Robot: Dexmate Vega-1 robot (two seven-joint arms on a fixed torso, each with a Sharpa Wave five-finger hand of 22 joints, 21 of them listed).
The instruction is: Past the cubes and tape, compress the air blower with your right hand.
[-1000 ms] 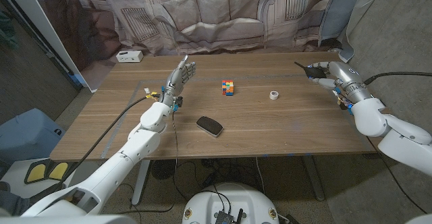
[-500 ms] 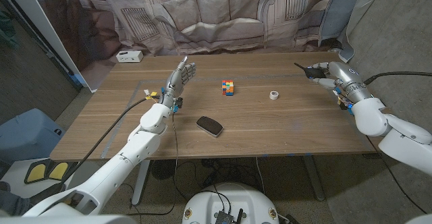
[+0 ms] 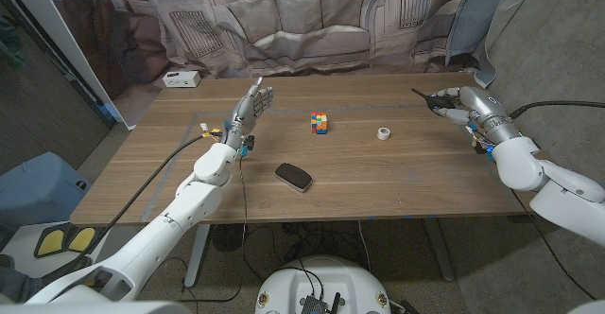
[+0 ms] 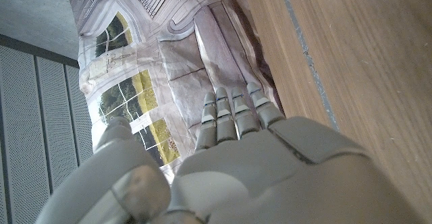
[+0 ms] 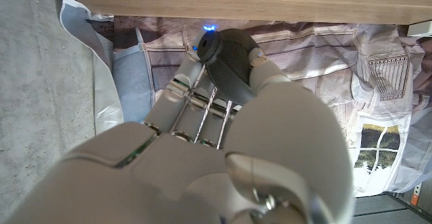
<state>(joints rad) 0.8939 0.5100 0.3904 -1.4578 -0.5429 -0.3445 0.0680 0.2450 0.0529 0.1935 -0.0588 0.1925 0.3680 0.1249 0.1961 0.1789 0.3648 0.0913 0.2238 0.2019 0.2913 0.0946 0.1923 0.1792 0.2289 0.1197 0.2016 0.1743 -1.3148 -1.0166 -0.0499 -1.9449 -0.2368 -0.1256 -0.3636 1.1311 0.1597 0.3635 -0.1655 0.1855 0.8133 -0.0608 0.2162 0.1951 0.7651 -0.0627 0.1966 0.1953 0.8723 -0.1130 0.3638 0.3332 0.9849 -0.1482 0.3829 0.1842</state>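
1. Black rubber sat against my right hand [image 3: 470,104]: the air blower [image 5: 229,54] lay in the curl of my fingers [image 5: 192,96], with my thumb [image 5: 266,72] set against its bulb. I held it, but I could not tell how hard the bulb was being pressed.
2. That hand and the blower were at the far right corner of the wooden table [image 3: 397,177], the blower's thin nozzle pointing away from my fingertips toward the table's middle.
3. Well off from those fingers, toward my other arm, stood the roll of tape [image 3: 384,133], and beyond it the stack of coloured cubes [image 3: 319,122]. A dark flat oval thing [image 3: 293,175] lay nearer my body than either.
4. My left hand [image 3: 253,106] stood on its edge, palm upright, fingers apart and straight, gripping nothing.
5. By my judgement, reaching and grasping were done and the squeeze itself was the step in hand.
6. The next move called for drawing thumb and fingers together around the bulb, keeping the wrist steady so the blower would not slip out sideways.
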